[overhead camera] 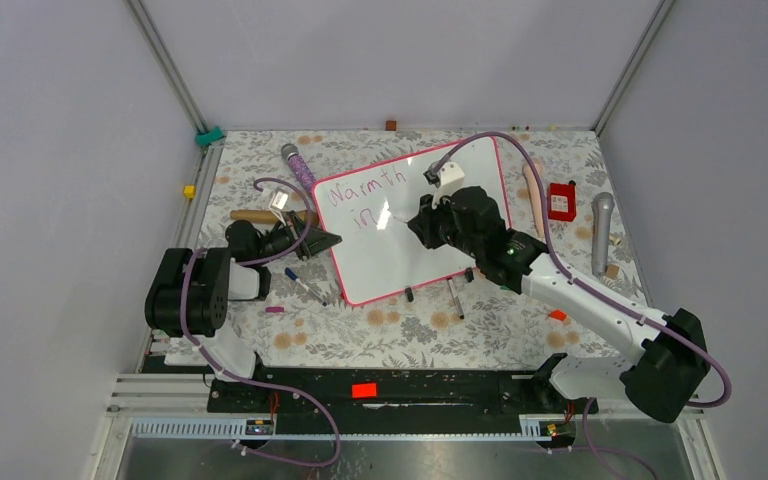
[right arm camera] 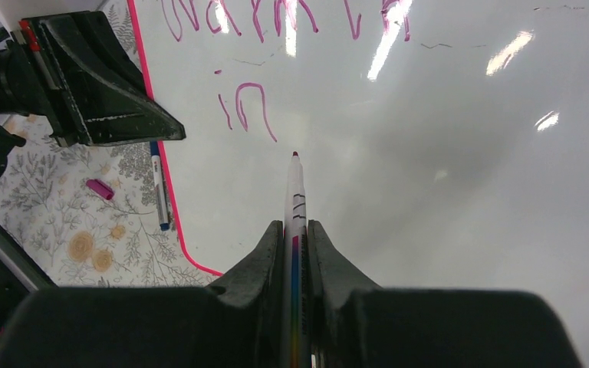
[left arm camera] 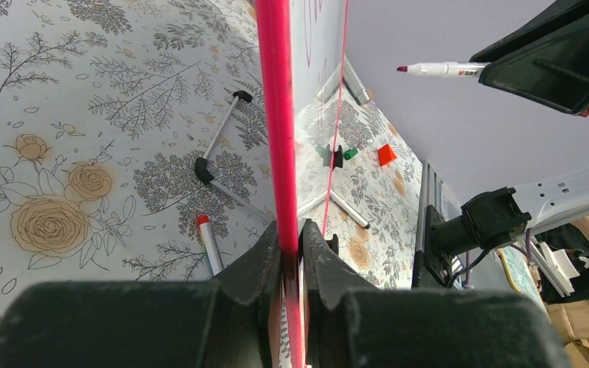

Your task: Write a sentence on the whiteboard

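Note:
The whiteboard [overhead camera: 390, 265], white with a thin pink frame, lies tilted in the middle of the flowered table. The sentence [overhead camera: 360, 192] on it reads "Warmth" with "in" [right arm camera: 245, 107] below, in purple-pink marker. My right gripper [right arm camera: 296, 230] is shut on a white marker [right arm camera: 295, 192] and hovers over the board's middle [overhead camera: 422, 225]. The marker's tip points just right of "in"; I cannot tell whether it touches. My left gripper [left arm camera: 291, 245] is shut on the board's pink left edge [left arm camera: 276, 115], beside the "in" line [overhead camera: 328, 240].
A blue-capped pen [overhead camera: 305, 287] and a pink cap [overhead camera: 275, 310] lie left of the board. Another pen [overhead camera: 455, 297] lies at its near edge. A purple microphone [overhead camera: 300, 168], wooden stick [overhead camera: 260, 216], red box [overhead camera: 561, 201] and grey microphone [overhead camera: 601, 232] surround it.

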Controlling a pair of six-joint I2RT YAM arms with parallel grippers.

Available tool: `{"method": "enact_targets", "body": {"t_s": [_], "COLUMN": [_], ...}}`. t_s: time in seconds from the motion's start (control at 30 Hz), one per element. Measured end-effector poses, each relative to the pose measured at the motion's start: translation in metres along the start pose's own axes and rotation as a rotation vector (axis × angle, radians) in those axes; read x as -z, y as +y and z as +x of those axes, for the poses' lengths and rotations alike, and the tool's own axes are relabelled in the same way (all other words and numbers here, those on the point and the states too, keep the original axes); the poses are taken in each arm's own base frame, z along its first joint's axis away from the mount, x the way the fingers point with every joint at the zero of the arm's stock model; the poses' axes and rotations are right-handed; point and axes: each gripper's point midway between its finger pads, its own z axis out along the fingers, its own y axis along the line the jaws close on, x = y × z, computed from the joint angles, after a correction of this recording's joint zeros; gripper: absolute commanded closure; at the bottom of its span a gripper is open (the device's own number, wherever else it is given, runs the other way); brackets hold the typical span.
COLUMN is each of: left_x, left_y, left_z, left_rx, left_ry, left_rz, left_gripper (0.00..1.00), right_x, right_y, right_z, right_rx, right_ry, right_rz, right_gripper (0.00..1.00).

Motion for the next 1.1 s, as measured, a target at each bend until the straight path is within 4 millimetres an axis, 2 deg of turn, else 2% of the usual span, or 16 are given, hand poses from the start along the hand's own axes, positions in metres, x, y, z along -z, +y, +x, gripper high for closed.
{"method": "enact_targets", "body": {"t_s": [0.23, 0.47, 0.83, 1.1], "left_x": [-0.001, -0.012, -0.017, -0.017], "left_y": [0.0, -0.005, -0.004, -0.004], "left_z": [0.0, -0.001, 0.0, 0.0], "left_rx": [-0.003, -0.052, -0.071, -0.071], "left_ry": [0.001, 0.044, 0.074, 0.076], "left_rz": [0.002, -0.015, -0.027, -0.027], "left_gripper": [1.0, 1.0, 1.0, 1.0], "right_x": [0.001, -0.009, -0.022, -0.022], "right_y": [-0.004, -0.002, -0.01, -0.013], "right_z": [0.005, -0.019, 0.003, -0.017], "right_rx": [0.039, 0.075, 0.119, 0.127], "right_ry": [0.028, 0.009, 0.086, 0.048], "right_rz": [0.014, 0.031, 0.076, 0.113], "right_gripper": [1.0, 1.0, 1.0, 1.0]}}
